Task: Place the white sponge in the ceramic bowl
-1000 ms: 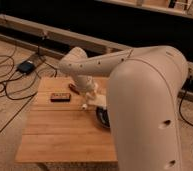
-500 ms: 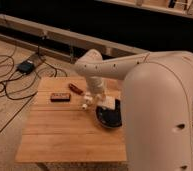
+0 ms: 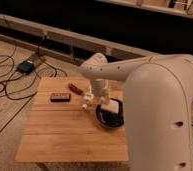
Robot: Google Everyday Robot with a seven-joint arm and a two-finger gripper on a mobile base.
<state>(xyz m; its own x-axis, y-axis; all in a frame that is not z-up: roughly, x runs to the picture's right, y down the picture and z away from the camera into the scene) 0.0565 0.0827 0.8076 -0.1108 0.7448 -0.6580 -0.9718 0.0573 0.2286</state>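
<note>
The ceramic bowl (image 3: 109,120), dark and glossy, sits on the right side of the wooden table (image 3: 65,130). The white sponge (image 3: 113,107) is a pale block at the bowl's upper rim, resting in or just over it; I cannot tell which. My gripper (image 3: 105,100) hangs from the white arm directly above and left of the sponge, close to it or touching it. The arm's large white body hides the bowl's right edge.
A slim white bottle-like object (image 3: 85,102) stands just left of the bowl. A brown item (image 3: 76,88) and a dark flat bar (image 3: 60,97) lie on the table's back left. Cables and a black box (image 3: 26,66) lie on the floor at left.
The arm has swung right across the table, uncovering the bowl. The pale sponge has travelled with the gripper from mid-table to the bowl's rim.
</note>
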